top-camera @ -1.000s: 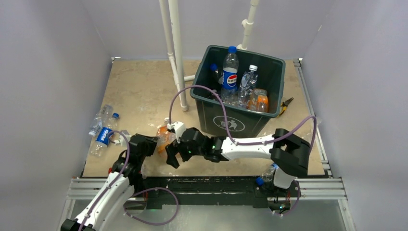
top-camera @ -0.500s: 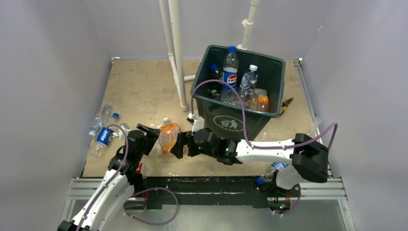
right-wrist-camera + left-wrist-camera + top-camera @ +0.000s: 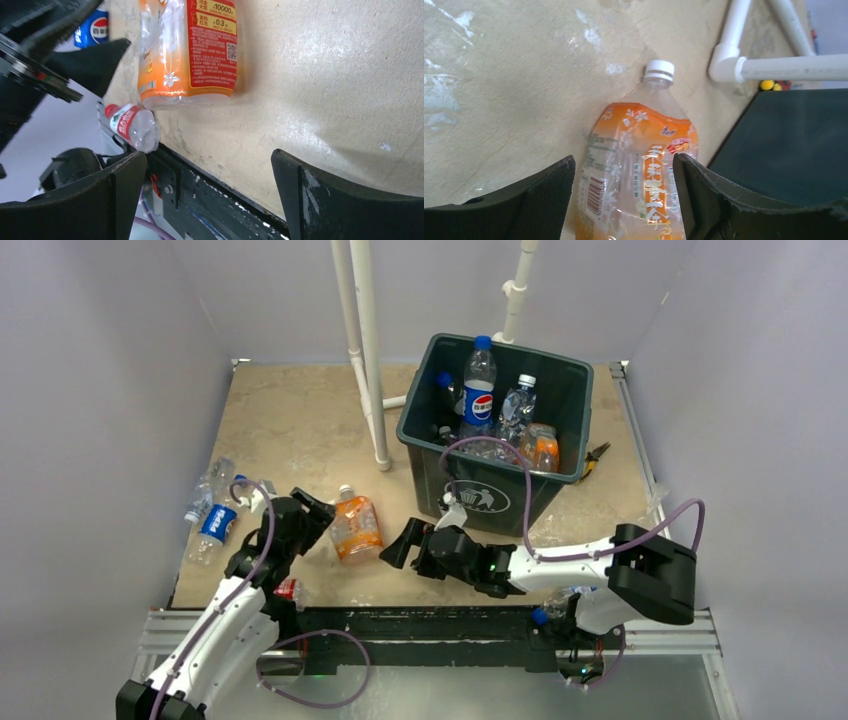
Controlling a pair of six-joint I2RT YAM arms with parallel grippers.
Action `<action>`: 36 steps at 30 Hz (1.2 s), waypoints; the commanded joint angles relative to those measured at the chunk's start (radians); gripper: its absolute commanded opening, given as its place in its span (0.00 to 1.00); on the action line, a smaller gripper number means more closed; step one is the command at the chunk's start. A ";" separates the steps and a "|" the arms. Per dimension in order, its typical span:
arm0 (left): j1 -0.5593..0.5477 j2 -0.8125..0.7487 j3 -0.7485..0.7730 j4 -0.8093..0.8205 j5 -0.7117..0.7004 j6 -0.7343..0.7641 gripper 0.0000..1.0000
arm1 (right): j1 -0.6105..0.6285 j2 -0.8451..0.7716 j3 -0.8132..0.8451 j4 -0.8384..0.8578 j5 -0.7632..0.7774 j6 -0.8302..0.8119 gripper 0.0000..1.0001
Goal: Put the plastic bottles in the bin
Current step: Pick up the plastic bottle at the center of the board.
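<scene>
An orange-labelled plastic bottle (image 3: 355,527) with a white cap lies flat on the table, free of both grippers. My left gripper (image 3: 314,517) is open just left of it; in the left wrist view the bottle (image 3: 639,165) lies between and below the spread fingers (image 3: 549,195). My right gripper (image 3: 400,544) stands open to the bottle's right, low over the front edge, with nothing in it (image 3: 207,195). The bin (image 3: 560,380) at the back right holds several bottles. A Pepsi bottle (image 3: 214,525) and clear crushed bottles (image 3: 208,485) lie at the left.
A small red-labelled bottle (image 3: 288,589) rests by the front rail, also in the right wrist view (image 3: 132,125). Another bottle (image 3: 560,598) lies by the right arm's base. White pipes (image 3: 368,360) rise left of the bin. Yellow-black pliers (image 3: 597,454) lie just right of it.
My left gripper opened and let go of the orange bottle, which now lies on the table. The right gripper drew back to the right, away from the bottle.
</scene>
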 commanded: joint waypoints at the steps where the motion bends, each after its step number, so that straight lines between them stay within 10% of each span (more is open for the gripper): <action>1: 0.004 0.021 -0.019 -0.001 0.057 0.044 0.70 | -0.023 0.013 -0.034 0.119 0.024 0.193 0.99; 36: 0.004 -0.014 -0.231 0.046 0.093 0.025 0.40 | -0.084 0.466 -0.010 0.696 -0.097 0.338 0.99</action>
